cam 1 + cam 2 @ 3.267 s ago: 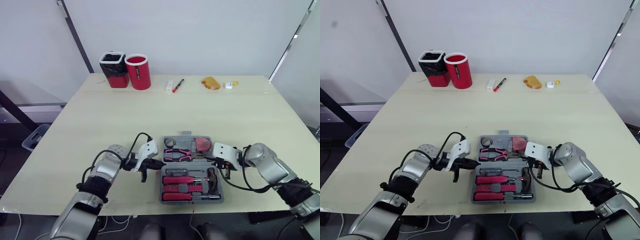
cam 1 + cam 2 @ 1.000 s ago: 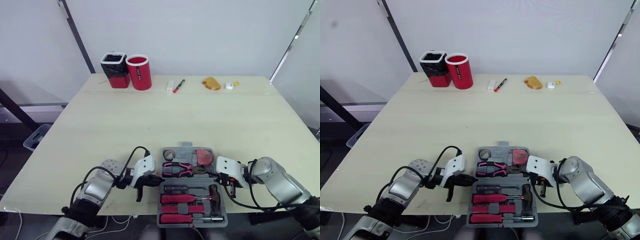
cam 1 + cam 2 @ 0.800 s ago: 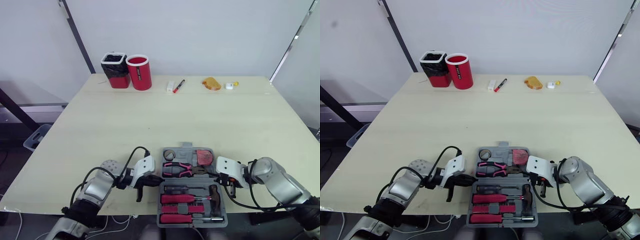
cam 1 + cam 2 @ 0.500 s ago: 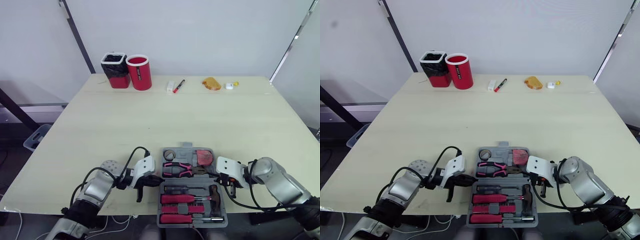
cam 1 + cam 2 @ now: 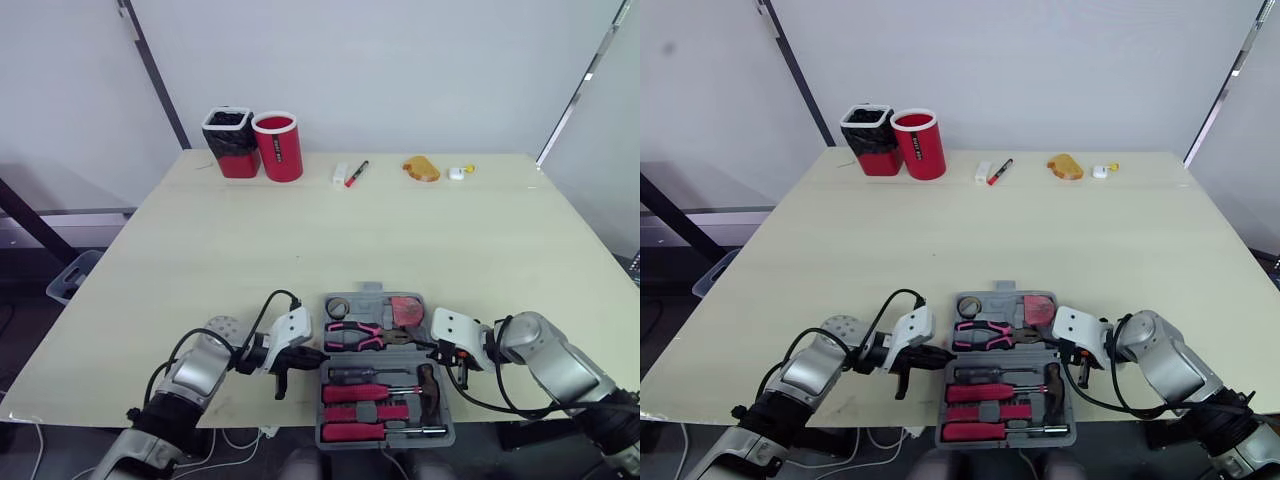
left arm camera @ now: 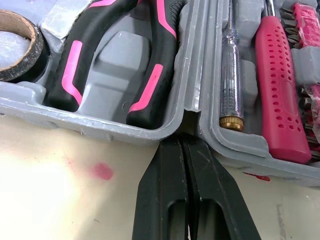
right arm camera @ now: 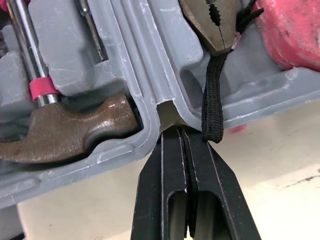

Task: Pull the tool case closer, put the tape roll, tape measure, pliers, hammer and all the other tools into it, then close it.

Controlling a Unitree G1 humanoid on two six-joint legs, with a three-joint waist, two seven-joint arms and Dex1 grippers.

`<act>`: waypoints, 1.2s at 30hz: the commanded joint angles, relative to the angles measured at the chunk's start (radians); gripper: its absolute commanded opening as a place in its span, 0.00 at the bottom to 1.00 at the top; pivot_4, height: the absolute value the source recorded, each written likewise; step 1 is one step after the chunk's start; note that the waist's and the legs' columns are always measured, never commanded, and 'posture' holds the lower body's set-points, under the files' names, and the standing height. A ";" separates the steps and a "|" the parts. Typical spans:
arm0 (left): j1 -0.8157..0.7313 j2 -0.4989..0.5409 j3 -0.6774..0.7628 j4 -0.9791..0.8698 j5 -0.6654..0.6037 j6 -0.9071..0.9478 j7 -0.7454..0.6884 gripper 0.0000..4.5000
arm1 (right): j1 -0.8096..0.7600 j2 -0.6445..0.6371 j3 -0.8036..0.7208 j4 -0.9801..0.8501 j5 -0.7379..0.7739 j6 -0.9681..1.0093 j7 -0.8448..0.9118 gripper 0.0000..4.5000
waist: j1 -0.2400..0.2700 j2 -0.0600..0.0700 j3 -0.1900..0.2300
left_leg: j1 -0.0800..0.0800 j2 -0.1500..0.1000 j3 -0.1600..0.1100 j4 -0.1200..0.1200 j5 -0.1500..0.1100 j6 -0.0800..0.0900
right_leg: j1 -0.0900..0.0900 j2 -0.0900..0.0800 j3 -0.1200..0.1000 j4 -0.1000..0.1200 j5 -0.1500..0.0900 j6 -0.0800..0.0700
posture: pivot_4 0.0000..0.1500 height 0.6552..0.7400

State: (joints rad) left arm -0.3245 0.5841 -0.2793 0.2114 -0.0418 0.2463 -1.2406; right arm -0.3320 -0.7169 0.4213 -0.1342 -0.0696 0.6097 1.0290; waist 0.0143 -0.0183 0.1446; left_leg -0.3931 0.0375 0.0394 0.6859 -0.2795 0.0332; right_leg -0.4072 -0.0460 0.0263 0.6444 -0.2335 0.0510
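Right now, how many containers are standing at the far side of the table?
2. A black-lined bin stands near the far left corner of the table. A red cup stands just to its right, close against it. Nothing there looks able to hide a third.

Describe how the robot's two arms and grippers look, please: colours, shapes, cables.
The left arm and right arm have rounded silver-grey shells with black joints. Each wrist carries a white boxy housing, from which a thin black cable loops back to the arm. The left gripper and right gripper each have two flat black fingers, tapering to the tip, each with a long slot.
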 commanded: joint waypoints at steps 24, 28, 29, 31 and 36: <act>-0.099 -0.035 -0.022 0.223 0.051 -0.107 0.068 0.01 | -0.028 0.033 -0.023 0.029 -0.003 -0.049 -0.051 0.00 | -0.001 0.001 -0.001 | 0.001 0.000 0.000 0.000 0.001 0.001 | 0.000 0.000 0.000 0.002 0.001 0.000 | 1.00 1.00; -0.097 -0.035 -0.024 0.228 0.052 -0.114 0.072 0.01 | -0.032 0.034 -0.023 0.037 -0.004 -0.057 -0.053 0.00 | -0.001 0.001 -0.002 | 0.001 0.000 0.000 0.000 0.001 0.001 | 0.000 0.000 0.000 0.002 0.001 0.000 | 1.00 1.00; -0.096 -0.035 -0.023 0.228 0.051 -0.114 0.073 0.01 | -0.033 0.033 -0.022 0.038 -0.004 -0.057 -0.052 0.00 | -0.001 0.001 -0.002 | 0.001 0.000 0.000 0.000 0.001 0.001 | 0.000 0.000 0.000 0.002 0.001 0.000 | 1.00 1.00; -0.094 -0.034 -0.023 0.228 0.051 -0.115 0.074 0.01 | -0.036 0.035 -0.023 0.042 -0.006 -0.062 -0.054 0.00 | -0.001 0.001 -0.003 | 0.001 0.000 0.000 0.000 0.001 0.001 | 0.000 0.000 0.000 0.002 0.001 0.000 | 1.00 1.00; -0.089 -0.034 -0.023 0.222 0.049 -0.113 0.076 0.01 | -0.046 0.044 -0.029 0.064 -0.011 -0.085 -0.066 0.00 | -0.002 0.001 -0.003 | 0.002 0.000 0.000 0.000 0.001 0.001 | 0.000 0.000 0.000 0.002 0.001 -0.001 | 1.00 1.00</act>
State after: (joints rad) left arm -0.4269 0.5553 -0.2838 0.4043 -0.0398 0.1201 -1.2163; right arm -0.3554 -0.6879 0.4148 -0.0617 -0.0753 0.5495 0.9873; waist 0.0121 -0.0170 0.1414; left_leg -0.3915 0.0378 0.0397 0.6862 -0.2787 0.0339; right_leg -0.4069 -0.0460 0.0266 0.6461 -0.2325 0.0503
